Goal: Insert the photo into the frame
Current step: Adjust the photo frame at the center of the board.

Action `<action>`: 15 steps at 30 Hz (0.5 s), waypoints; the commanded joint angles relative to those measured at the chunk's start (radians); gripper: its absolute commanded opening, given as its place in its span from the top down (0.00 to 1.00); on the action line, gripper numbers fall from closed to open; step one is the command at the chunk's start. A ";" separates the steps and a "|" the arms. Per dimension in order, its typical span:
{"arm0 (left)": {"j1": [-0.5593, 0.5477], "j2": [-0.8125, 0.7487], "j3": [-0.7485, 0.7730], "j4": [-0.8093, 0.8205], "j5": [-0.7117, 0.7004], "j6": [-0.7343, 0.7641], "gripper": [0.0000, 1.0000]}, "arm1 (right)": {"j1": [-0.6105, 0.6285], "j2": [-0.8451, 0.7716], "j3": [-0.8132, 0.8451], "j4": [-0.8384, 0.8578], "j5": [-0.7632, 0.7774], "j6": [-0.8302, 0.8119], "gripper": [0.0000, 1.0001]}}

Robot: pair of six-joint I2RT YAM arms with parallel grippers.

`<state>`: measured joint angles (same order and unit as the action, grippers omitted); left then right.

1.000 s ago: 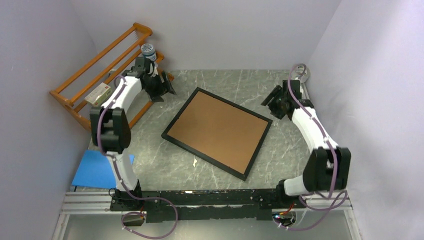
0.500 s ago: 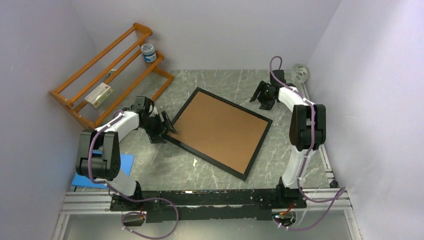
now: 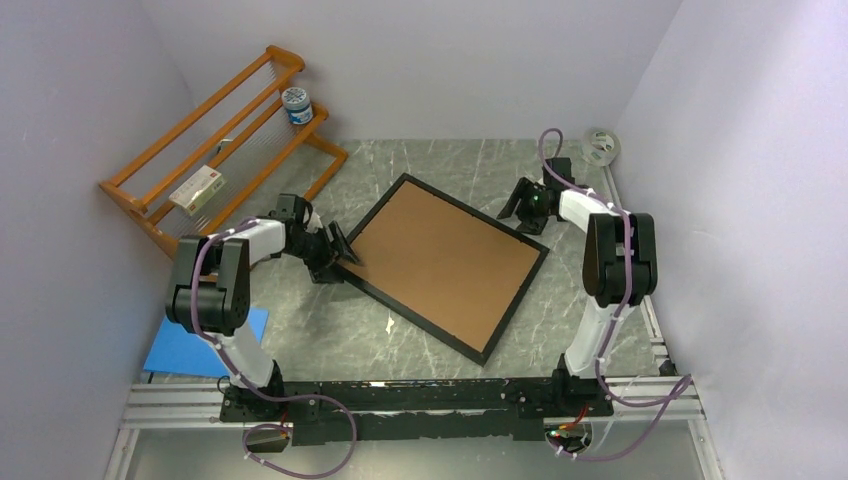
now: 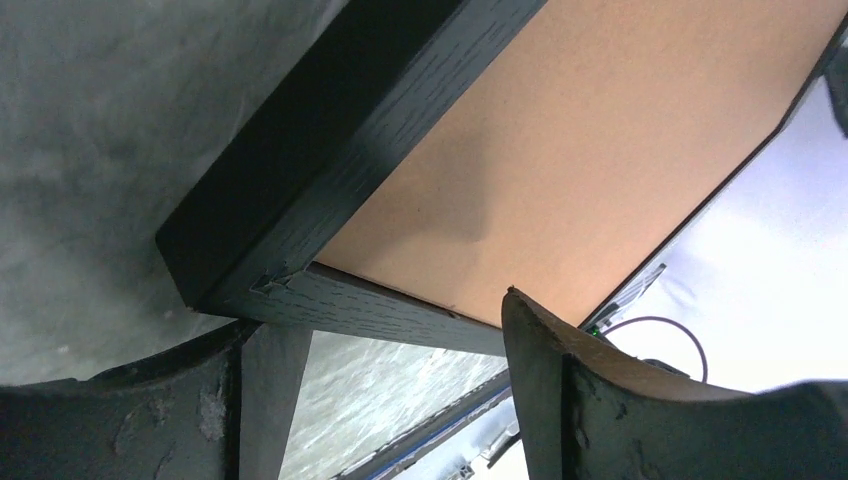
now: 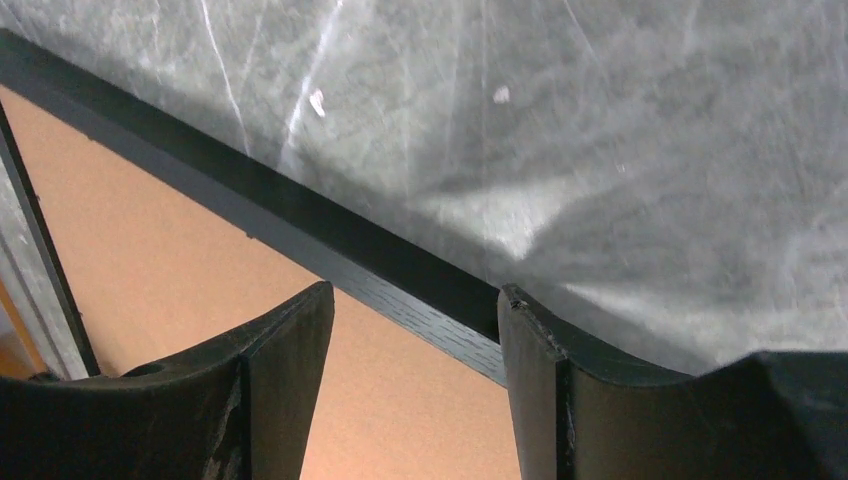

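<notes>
Two end effectors sit low at opposite corners of the frame (image 3: 411, 317), which lies flat on the grey marbled counter (image 3: 340, 335) with a brown backing board (image 3: 445, 265) filling its opening.

The left end effector (image 3: 340, 256) is at the frame's left corner. In the left wrist view its fingers (image 4: 565, 400) stand well apart, released, and the black corner lies just ahead of them and across the gap. One rail runs from tip to tip and the board spreads beyond it. I cannot tell whether either tip presses on the wood.

The right end effector (image 3: 518, 212) is at the far right rail, near the frame's right corner. Its wrist view shows its fingers (image 5: 270, 400) also spread, with the black rail crossing the gap on a slant. The board lies on the left finger's side and bare counter on the right finger's side. Contact with the rail cannot be judged.

Behind the left end effector, against the wall, stands an orange wooden rack (image 3: 215, 150) holding a round tin (image 3: 296, 103) and a small box (image 3: 196, 187). A blue sheet (image 3: 190, 345) lies nearer the left arm's base. A tape roll (image 3: 600, 147) rests beyond the right end effector, in the far corner.
</notes>
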<state>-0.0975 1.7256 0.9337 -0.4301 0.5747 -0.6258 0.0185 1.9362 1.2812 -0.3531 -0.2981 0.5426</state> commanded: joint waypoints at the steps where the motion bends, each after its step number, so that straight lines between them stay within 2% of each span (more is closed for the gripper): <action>1: -0.006 0.061 0.082 0.115 0.041 -0.009 0.27 | 0.011 -0.109 -0.098 -0.007 -0.086 0.007 0.36; 9: -0.006 0.211 0.284 0.097 0.133 -0.020 0.29 | 0.016 -0.253 -0.265 0.029 -0.133 0.039 0.36; 13: -0.005 0.284 0.376 0.106 0.181 -0.040 0.36 | 0.020 -0.304 -0.326 0.046 -0.189 0.050 0.36; 15: -0.005 0.294 0.389 0.102 0.172 -0.041 0.40 | 0.021 -0.340 -0.318 0.020 -0.138 0.055 0.36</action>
<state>-0.0929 2.0033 1.2606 -0.3908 0.6670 -0.6491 0.0296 1.6611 0.9688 -0.3080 -0.4080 0.5709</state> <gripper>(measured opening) 0.629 0.643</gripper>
